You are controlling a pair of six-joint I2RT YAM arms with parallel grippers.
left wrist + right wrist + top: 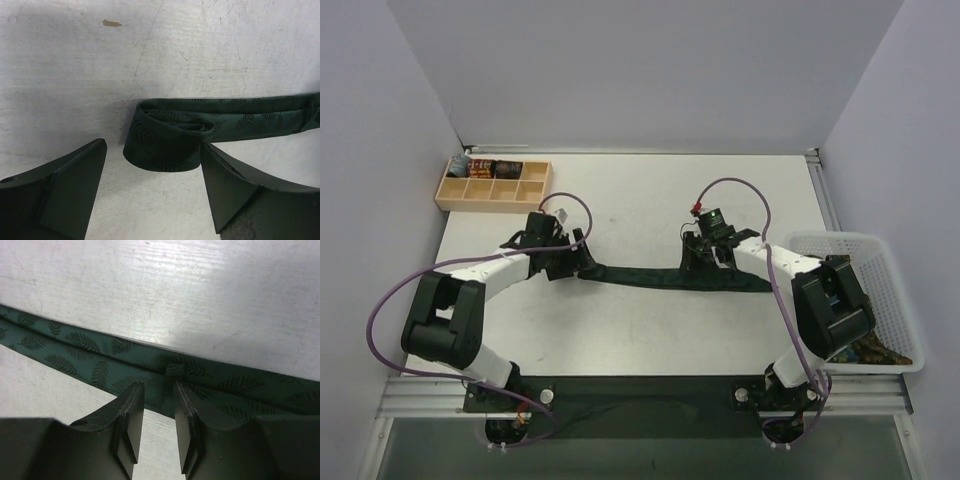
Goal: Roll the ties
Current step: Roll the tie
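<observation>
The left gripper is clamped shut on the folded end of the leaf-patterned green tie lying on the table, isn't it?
Not quite. The left gripper is open: its fingers stand wide apart, one on each side of the folded end of the dark green tie. The tie does lie on the table. The left wrist view shows this.

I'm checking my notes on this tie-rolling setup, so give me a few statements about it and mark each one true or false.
The tie is dark green with a leaf print. True.
The left pincer is shut. False: it is open, with a finger on each side of the tie's folded end.
The white basket stands on the left side. False: it is on the right.
The wooden tray sits in the far left corner. True.
</observation>
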